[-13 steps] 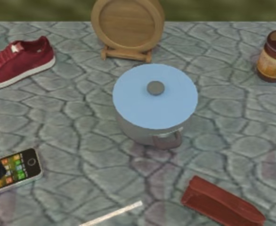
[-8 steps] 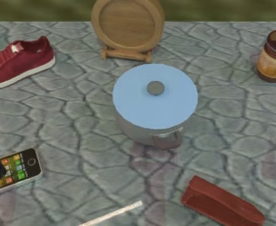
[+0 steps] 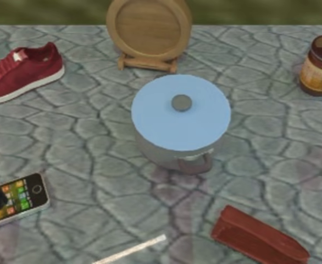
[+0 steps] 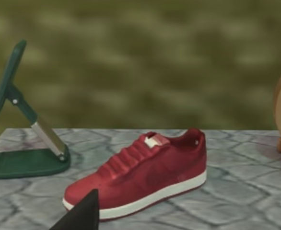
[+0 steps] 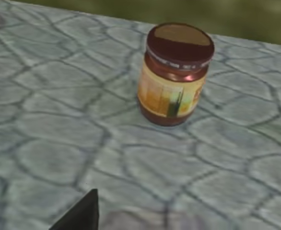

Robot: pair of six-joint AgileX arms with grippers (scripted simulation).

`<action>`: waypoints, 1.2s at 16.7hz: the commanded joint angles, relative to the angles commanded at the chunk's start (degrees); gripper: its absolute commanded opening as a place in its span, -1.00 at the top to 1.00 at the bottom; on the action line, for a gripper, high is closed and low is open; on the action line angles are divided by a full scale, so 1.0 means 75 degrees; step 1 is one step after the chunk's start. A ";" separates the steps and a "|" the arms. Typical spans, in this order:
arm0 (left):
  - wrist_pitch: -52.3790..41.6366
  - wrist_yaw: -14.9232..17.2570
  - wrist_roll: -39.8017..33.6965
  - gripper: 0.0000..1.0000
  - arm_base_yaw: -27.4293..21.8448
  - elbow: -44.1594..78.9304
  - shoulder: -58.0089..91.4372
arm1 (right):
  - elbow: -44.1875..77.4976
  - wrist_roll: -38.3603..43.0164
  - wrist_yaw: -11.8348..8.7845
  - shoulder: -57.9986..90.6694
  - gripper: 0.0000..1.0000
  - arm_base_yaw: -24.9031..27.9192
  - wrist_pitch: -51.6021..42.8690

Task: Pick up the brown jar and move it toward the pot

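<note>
Stone-patterned table (image 3: 67, 137), jar untouched.
Round glass brown jar (image 3: 318, 65) stands upright far right, well apart from the grey metal pot (image 3: 180, 122); neither gripper holds anything.

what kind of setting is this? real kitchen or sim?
Most likely a rendered tabletop test scene, not a kitchen. A stone-patterned table carries unrelated items: a red sneaker, a smartphone, the pot and the brown jar. Behind it there is only a blurred green backdrop.

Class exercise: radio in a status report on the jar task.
Neither end effector holds anything. Brown jar upright at table's far right, untouched. Pot centre, lidded. Bare table between them.
</note>
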 joint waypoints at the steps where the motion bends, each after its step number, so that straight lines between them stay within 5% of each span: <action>1: 0.0000 0.0000 0.0000 -1.00 0.0000 0.0000 0.0000 | 0.0643 -0.0197 -0.0049 0.0710 -1.00 -0.0023 -0.0396; 20: 0.0000 0.0000 0.0000 -1.00 0.0000 0.0000 0.0000 | 1.4397 -0.4353 -0.1110 1.4070 -1.00 -0.0464 -0.7356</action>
